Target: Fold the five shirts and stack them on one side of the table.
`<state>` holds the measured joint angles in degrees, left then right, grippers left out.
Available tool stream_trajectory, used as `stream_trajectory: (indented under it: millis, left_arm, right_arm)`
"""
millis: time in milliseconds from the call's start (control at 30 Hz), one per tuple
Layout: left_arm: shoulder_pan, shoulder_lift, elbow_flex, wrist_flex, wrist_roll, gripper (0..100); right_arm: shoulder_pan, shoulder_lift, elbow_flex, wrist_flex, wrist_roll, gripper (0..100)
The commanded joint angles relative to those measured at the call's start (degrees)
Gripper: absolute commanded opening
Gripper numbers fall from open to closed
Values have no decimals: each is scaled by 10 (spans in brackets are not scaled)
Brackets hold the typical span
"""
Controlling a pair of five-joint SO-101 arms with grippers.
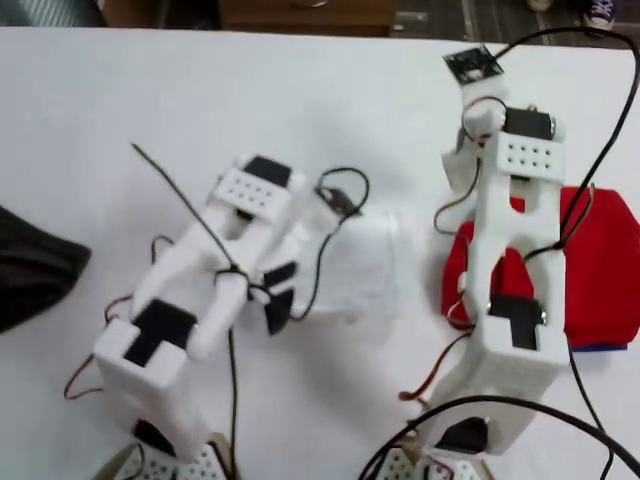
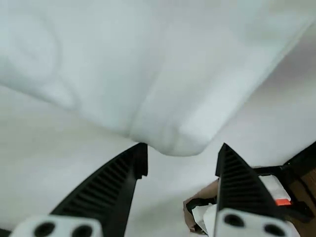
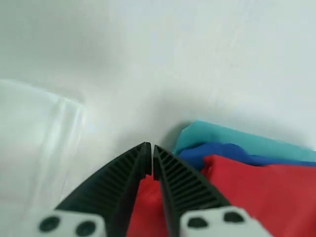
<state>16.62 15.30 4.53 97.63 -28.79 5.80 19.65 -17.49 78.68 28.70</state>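
Observation:
A folded white shirt lies mid-table; its rounded corner sits just ahead of my left gripper, which is open with nothing between its fingers. In the high view that gripper is at the shirt's near-left corner. On the right lies a stack with a red shirt on top. The right wrist view shows the red shirt over a blue one and a teal one. My right gripper is shut at the stack's edge, holding nothing that I can see. A black shirt lies at the left edge.
The white table is bare toward the back. Cables trail from both arms across the middle. The right arm stands over the red stack. The white shirt's edge lies beside the stack.

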Motion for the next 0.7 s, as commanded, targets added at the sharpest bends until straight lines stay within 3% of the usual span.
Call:
stream_trajectory:
  millis: [0,233,433,667]
  left_arm:
    - [7,-13,-36,36,-6,249]
    - [5,-77,-104,33,5,242]
    - [6,-15,-105,-20,64,50]
    - [13,64,-106,-29,68,77]
  right_arm:
    - [4,-2,1,-7,-4,20]
    - [8,-2,3,-7,-4,20]
    - [14,-1,4,-7,-4,20]
    - [27,37,-2,-22,-4,20]
